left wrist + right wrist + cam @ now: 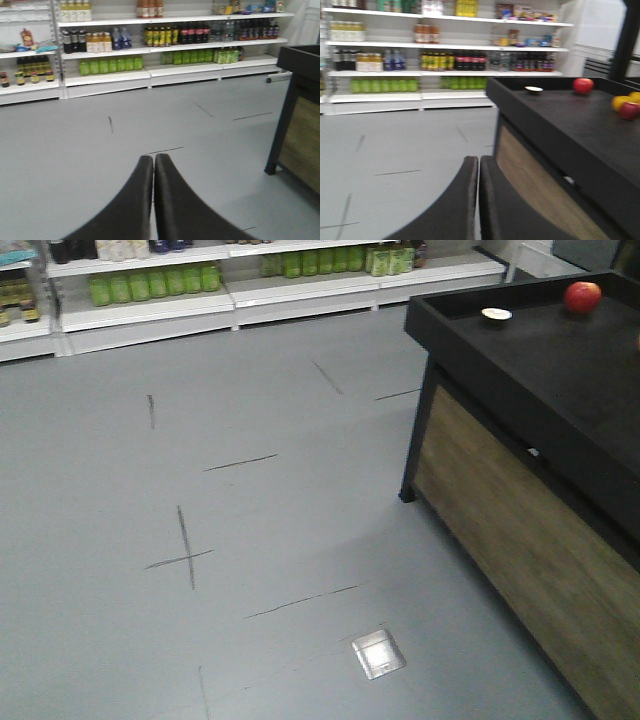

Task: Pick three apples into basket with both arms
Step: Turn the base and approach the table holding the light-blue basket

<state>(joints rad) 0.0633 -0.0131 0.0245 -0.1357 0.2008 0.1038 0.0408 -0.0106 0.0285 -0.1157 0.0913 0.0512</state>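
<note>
Red apple [583, 85] lies well beyond the right claw [478, 161] (tips pressed together).

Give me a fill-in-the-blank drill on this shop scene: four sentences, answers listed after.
1. The left end effector and the right end effector are both ____, not open.
2. The apple near the small white dish is ____ in colour.
3. That apple sits on a ____ display table.
4. The bottom shelf carries a row of ____ bottles.
Missing words: shut; red; black; green.
</note>
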